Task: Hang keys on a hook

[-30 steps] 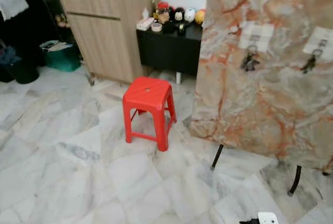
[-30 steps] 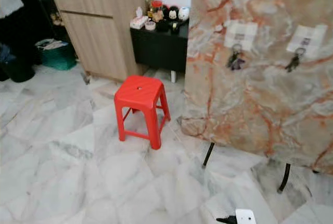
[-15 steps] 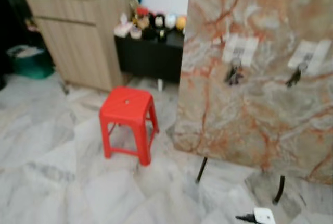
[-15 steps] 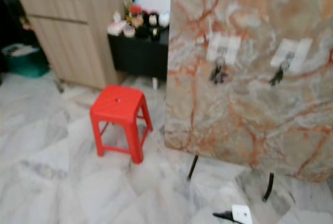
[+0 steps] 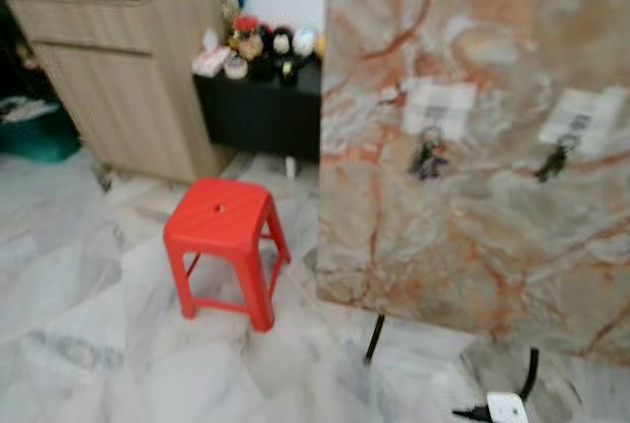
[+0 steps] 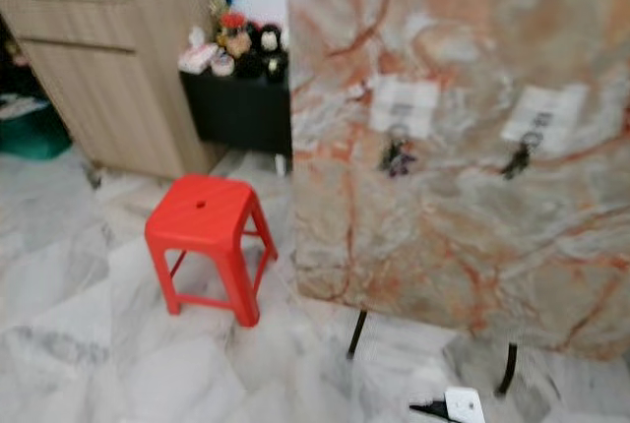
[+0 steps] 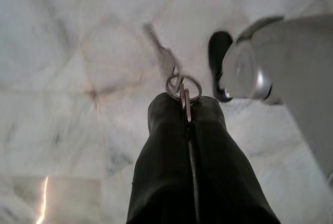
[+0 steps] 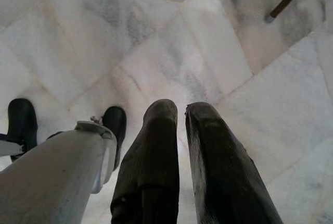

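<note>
Before us stands the marble board (image 5: 472, 148) with two bunches already hanging, beside our red stool (image 5: 219, 231). Our left gripper (image 7: 186, 101) pinches the keys (image 7: 174, 75) above the floor; our right gripper (image 8: 179, 110) hangs slightly parted, holding nothing.

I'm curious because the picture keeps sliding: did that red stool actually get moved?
No. The red stool keeps its place beside the marble board and before the wooden cabinet; the camera moved.

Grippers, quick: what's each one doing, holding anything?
Left gripper: shut on the keys, hanging above the floor.
Right gripper: slightly open, holding nothing.
</note>
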Tool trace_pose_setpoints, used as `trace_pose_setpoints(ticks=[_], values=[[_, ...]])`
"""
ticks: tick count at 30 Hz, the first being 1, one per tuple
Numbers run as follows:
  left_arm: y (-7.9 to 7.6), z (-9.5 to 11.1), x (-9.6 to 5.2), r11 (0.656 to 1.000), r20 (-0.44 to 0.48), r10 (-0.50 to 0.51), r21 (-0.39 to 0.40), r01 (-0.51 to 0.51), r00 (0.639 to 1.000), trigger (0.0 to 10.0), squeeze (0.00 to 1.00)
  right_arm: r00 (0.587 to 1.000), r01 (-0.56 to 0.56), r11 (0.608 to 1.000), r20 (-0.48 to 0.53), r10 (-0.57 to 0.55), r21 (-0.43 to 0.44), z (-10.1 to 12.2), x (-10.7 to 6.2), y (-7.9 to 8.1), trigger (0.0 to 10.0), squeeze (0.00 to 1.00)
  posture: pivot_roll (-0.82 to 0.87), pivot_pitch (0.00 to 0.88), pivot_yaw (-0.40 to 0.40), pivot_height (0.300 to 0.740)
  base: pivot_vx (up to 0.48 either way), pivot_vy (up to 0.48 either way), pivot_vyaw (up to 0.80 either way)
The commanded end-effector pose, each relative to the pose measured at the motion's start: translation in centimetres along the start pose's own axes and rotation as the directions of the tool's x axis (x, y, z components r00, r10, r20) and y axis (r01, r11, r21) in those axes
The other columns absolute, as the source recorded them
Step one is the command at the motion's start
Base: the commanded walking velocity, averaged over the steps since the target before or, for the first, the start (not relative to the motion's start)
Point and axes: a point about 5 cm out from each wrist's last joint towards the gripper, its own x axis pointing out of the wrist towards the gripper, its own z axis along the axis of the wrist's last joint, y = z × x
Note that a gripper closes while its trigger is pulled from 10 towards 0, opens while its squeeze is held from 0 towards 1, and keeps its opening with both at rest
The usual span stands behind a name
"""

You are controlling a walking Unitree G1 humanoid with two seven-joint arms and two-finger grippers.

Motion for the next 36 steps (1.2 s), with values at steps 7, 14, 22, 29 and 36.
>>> trace_pose_setpoints(ticks=[7, 14, 22, 29, 36], values=[[0.06, 0.0, 0.0, 1.0, -0.001, 0.005, 0.017, -0.005, 1.0, 10.0, 0.0, 1.0, 0.0, 1.0, -0.016, 0.0, -0.03, -0.44, -0.07, -0.22, 10.0, 0.0, 0.03, 0.0, -0.015, 0.74, 0.0, -0.34, 0.0], [0.07, -0.08, -0.02, 1.0, -0.004, 0.004, 0.023, -0.003, 1.0, 10.0, 0.0, 1.0, -0.003, 0.999, -0.017, 0.002, -0.033, -0.5, -0.06, -0.14, 10.0, 0.0, 0.03, 0.0, -0.009, 0.74, 0.0, -0.455, 0.0], [0.09, -0.08, -0.02, 1.0, -0.003, 0.001, 0.031, -0.001, 1.0, 10.0, 0.0, 1.0, -0.004, 1.0, -0.017, 0.003, -0.03, -0.53, -0.05, -0.05, 10.0, 0.0, 0.03, 0.0, -0.005, 0.74, 0.0, -0.466, 0.0], [0.05, -0.18, -0.03, 0.999, -0.003, -0.001, 0.032, 0.001, 1.0, 10.0, 0.0, 1.0, -0.004, 1.0, -0.014, 0.003, -0.022, -0.49, -0.05, -0.02, 10.0, 0.0, 0.03, 0.0, -0.002, 0.74, 0.0, -0.469, 0.0], [-0.05, -0.19, -0.02, 1.0, -0.004, -0.004, 0.03, 0.004, 1.0, 10.0, 0.0, 1.0, 0.0, 1.0, -0.012, 0.0, -0.015, -0.45, -0.04, -0.03, 10.0, 0.0, 0.03, 0.0, -0.002, 0.74, 0.0, -0.469, 0.0]])
